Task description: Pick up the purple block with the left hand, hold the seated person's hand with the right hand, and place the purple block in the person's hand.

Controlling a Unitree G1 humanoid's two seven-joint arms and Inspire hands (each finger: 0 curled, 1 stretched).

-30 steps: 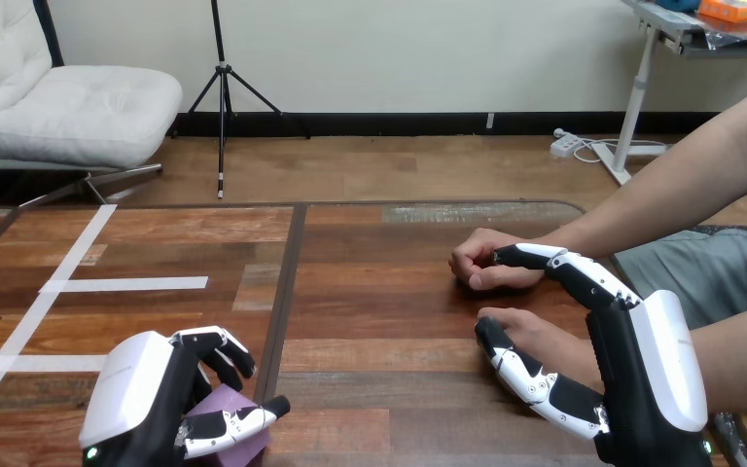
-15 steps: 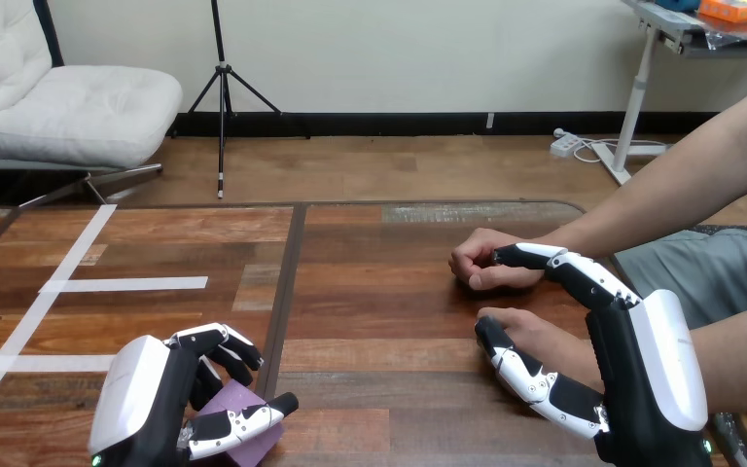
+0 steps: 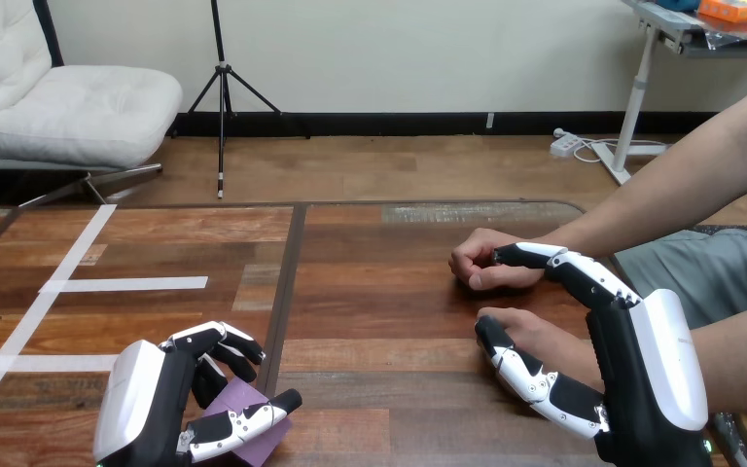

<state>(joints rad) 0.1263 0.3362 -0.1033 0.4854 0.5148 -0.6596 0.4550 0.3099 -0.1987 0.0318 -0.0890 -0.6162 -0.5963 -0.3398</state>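
Left robot hand (image 3: 146, 401) clasps the purple block (image 3: 238, 398) at the near edge of the tabletop (image 3: 379, 321), shifted slightly right; centre free; right robot hand (image 3: 642, 379) spread beside the person's hand (image 3: 527, 327).

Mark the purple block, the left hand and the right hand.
purple block (image 3: 243, 397): head view, on its top face, between the hand's fingers and thumb.
left hand (image 3: 134, 404): head view, on its white back shell.
right hand (image 3: 661, 365): head view, on its white back shell.
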